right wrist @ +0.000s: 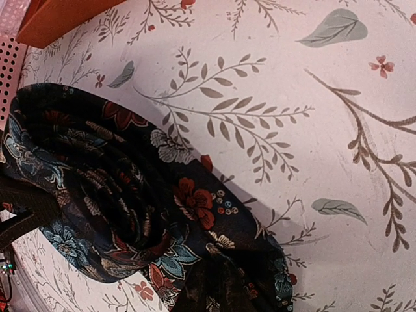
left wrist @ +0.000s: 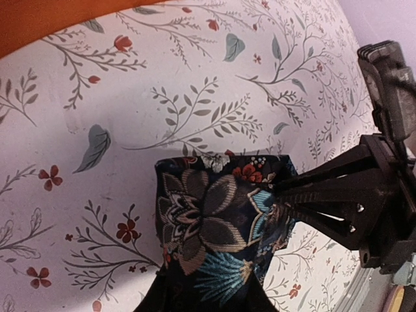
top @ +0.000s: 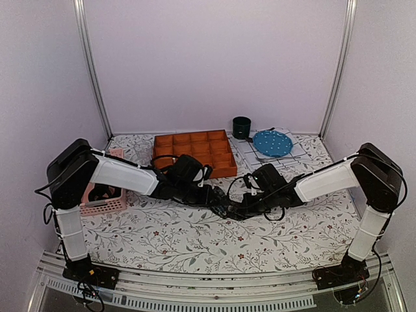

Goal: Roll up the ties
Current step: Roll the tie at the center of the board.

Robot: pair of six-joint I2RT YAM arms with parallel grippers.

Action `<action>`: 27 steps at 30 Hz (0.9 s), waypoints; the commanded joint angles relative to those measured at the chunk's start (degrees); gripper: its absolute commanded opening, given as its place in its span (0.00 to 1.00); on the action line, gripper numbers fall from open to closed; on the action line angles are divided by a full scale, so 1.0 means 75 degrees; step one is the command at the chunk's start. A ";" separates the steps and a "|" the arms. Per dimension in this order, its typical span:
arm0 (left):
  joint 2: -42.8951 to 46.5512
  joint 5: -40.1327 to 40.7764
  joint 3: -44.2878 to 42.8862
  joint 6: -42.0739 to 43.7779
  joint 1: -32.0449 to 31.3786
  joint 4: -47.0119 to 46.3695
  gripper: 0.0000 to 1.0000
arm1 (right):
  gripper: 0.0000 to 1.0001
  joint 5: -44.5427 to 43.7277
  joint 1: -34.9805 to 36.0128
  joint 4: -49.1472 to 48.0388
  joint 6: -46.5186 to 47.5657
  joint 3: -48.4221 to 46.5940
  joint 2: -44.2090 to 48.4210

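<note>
One of the ties (top: 223,203), dark fabric with red, teal and tan flowers, lies mid-table as a loose roll between both arms. In the left wrist view the roll (left wrist: 208,221) fills the lower middle, and my left gripper (left wrist: 208,296) is shut on its near part, with dark fingers flanking the cloth. My right gripper (left wrist: 281,194) comes in from the right and pinches the roll's right edge. In the right wrist view the coiled tie (right wrist: 123,188) spreads from the left to the bottom, covering my right gripper (right wrist: 224,296). A left finger (right wrist: 19,211) shows at the left edge.
An orange compartment tray (top: 195,151) sits behind the arms. A pink basket (top: 104,198) stands at the left. At the back right are a dark green cup (top: 242,127) and a blue dotted plate (top: 272,142) on a white mat. The tablecloth (top: 195,247) is floral.
</note>
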State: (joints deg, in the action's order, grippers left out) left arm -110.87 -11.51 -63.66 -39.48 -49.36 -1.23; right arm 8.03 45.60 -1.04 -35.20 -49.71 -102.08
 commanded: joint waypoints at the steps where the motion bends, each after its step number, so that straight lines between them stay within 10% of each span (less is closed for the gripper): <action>1: 0.0198 -0.0074 0.0167 -0.0130 0.0142 0.0071 0.00 | 0.08 0.0144 0.0126 -0.0027 -0.0295 0.0399 -0.0442; 21: 0.0207 0.0902 -0.0287 0.0995 0.0037 0.0783 0.00 | 0.07 0.0043 0.0807 -0.0290 -0.1337 0.1053 -0.0097; 27: 0.0145 0.2376 -0.0766 0.1898 -0.0477 0.1556 0.00 | 0.24 -0.0044 0.0769 0.0209 -0.1219 0.0707 0.0957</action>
State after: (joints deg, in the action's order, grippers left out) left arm -110.19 -4.23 -66.70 -31.46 -50.83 5.19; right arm 8.05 50.72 -11.29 -45.06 -44.66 -101.73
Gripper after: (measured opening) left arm 0.209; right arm 0.183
